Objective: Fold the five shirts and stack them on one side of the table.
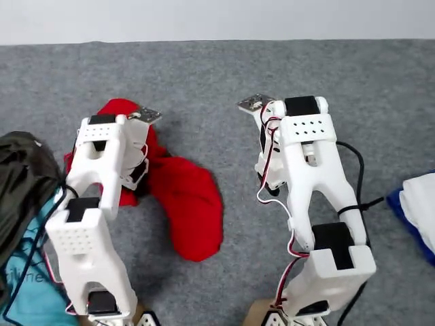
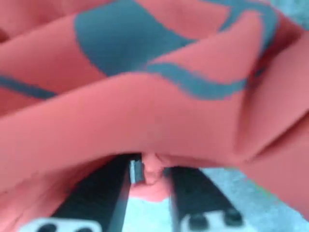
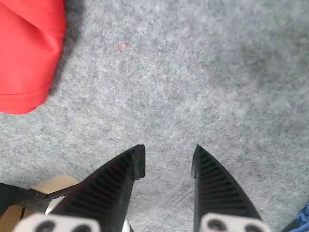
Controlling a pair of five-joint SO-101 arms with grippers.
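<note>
A red shirt (image 1: 185, 197) lies crumpled on the grey table cover, left of centre. My left gripper (image 2: 150, 170) is down at the near edge of its left part and shut on a fold of the red fabric, which carries a grey-blue print (image 2: 120, 43). The left arm (image 1: 102, 156) covers that spot in the high view. My right gripper (image 3: 166, 162) stands open over bare grey cover, nothing between its fingers, with the red shirt's edge (image 3: 26, 53) a short way off. A dark olive shirt (image 1: 20, 173) and a teal shirt (image 1: 30, 299) lie at the left edge.
White cloth on blue cloth (image 1: 420, 210) lies at the right edge; a blue corner (image 3: 301, 220) is near my right gripper. The grey table cover (image 1: 204, 75) runs to a white wall at the back. Cables hang along the right arm (image 1: 309, 156).
</note>
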